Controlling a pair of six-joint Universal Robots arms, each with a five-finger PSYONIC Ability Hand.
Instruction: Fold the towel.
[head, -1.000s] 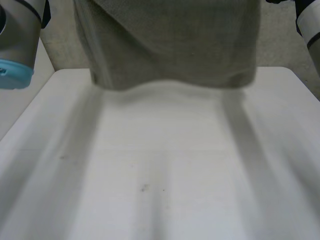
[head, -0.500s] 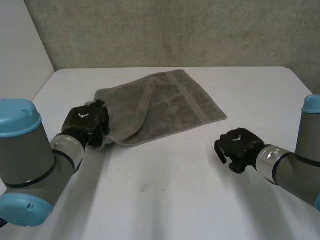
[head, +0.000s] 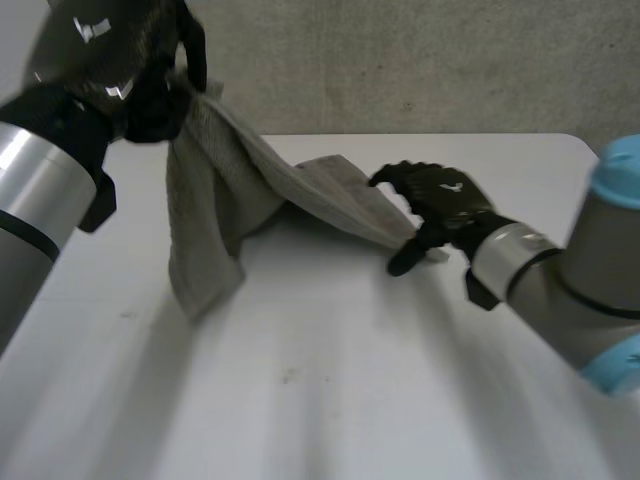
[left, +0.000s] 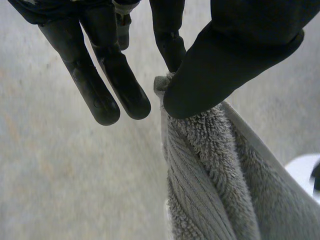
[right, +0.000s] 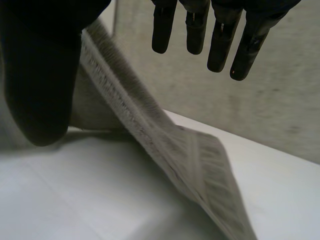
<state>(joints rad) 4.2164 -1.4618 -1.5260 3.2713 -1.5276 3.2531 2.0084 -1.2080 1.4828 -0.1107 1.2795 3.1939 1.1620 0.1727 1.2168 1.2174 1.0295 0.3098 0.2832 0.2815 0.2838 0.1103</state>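
Above the table (head: 330, 400), left hand (head: 120, 50) has lifted the pinched towel (head: 210, 190) corner; right hand (head: 440, 200) spread beside it.

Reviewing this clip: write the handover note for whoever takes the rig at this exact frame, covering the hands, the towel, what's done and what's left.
The left hand is raised high and shut on the towel, its thumb pinching one edge against a finger.
The right hand is open with straight fingers, low at the towel's other end; I cannot tell whether it touches.
One end of the towel hangs from the left hand with a loose flap drooping; the other end lies on the table.
Done: one end lifted, no neat fold yet.
Left: probably pin the low end, carry the raised end across, lay it down and smooth it.
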